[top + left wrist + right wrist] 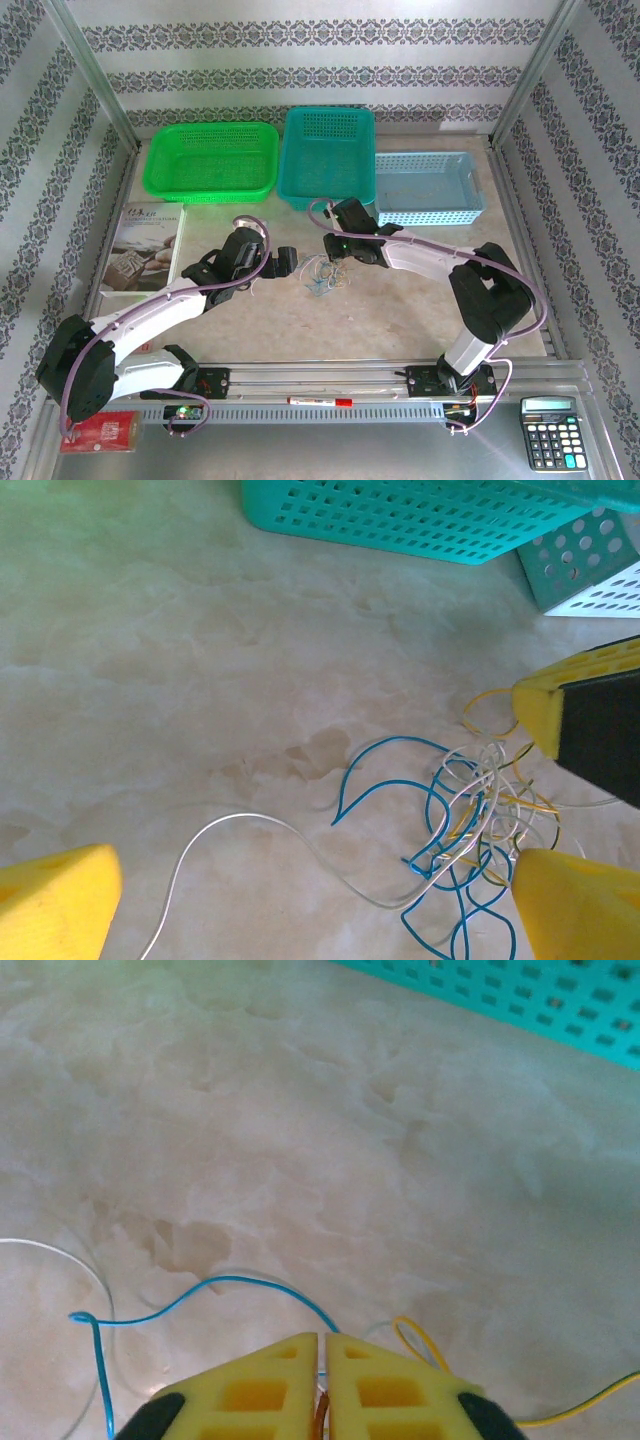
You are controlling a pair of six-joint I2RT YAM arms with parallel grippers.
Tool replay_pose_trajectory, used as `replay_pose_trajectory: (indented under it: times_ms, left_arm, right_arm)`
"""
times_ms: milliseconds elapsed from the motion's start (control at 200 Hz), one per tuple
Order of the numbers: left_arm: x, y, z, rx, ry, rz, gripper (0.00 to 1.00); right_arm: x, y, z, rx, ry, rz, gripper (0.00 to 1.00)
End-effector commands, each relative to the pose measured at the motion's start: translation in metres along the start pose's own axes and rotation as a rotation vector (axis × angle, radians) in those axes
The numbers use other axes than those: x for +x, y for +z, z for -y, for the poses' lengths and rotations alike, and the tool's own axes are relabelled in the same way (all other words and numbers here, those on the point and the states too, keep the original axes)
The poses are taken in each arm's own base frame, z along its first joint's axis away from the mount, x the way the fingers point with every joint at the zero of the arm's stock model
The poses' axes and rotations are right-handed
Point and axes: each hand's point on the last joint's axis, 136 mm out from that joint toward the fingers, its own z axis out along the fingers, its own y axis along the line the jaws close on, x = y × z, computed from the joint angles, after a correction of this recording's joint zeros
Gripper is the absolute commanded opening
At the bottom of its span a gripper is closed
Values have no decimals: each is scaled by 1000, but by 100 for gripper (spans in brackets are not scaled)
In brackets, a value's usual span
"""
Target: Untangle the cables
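The cables lie as a small tangle of blue, white and yellow wires on the table between the two grippers. In the left wrist view the tangle sits at the right, and one white strand trails left across the gap between the wide-apart yellow fingers. My left gripper is open just left of the tangle, holding nothing. My right gripper is shut at the tangle's back edge, with a thin wire pinched between its pads; blue and yellow strands run out from under it.
A green basket, a teal basket and a light blue basket stand along the back. A booklet lies at the left. A calculator, a red pen and a red packet sit at the near edge.
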Motion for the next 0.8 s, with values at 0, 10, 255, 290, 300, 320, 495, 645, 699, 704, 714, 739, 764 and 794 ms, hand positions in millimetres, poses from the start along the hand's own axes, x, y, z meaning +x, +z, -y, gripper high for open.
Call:
replay_pose_trajectory:
  times_ms: [0,10,255,290,300,320,495,645,699,704,714,739,764,794]
  left_arm:
    - [-5,-1,-2,4,-18,18,100]
    - [-5,-1,-1,6,-18,20,100]
    - [-5,-1,-1,8,-26,19,100]
    - [-4,-1,-1,9,-25,17,100]
    - [-5,-1,-1,9,-25,18,100]
    - [-5,-1,-1,9,-25,19,100]
    - [-6,-1,2,26,-21,20,100]
    - [-9,-2,17,103,5,25,100]
    - [-10,-1,23,135,10,24,100]
    - [-10,-1,24,138,10,25,100]
    - [-10,-1,25,143,12,24,100]
    - [-10,-1,28,156,13,23,100]
    - [-11,-1,30,166,14,23,100]
    - [-12,0,33,178,14,21,100]
  right_arm:
    - [-26,-27,-8,-29,-8,85,0]
    - [-27,-28,-9,-30,-8,90,0]
    - [-45,-65,-16,-53,-20,172,0]
    - [-46,-69,-17,-55,-21,182,0]
    - [-47,-70,-17,-54,-21,186,0]
    - [-48,-73,-17,-55,-19,190,0]
    - [-59,-98,-26,-100,-6,247,0]
    - [-78,-131,-42,-172,14,322,0]
    - [-86,-145,-49,-201,17,353,0]
    - [-86,-146,-49,-203,18,356,0]
    - [-87,-148,-51,-208,17,360,0]
    - [-90,-153,-53,-218,19,371,0]
    - [-92,-158,-56,-229,19,380,0]
    - [-96,-164,-60,-242,20,392,0]
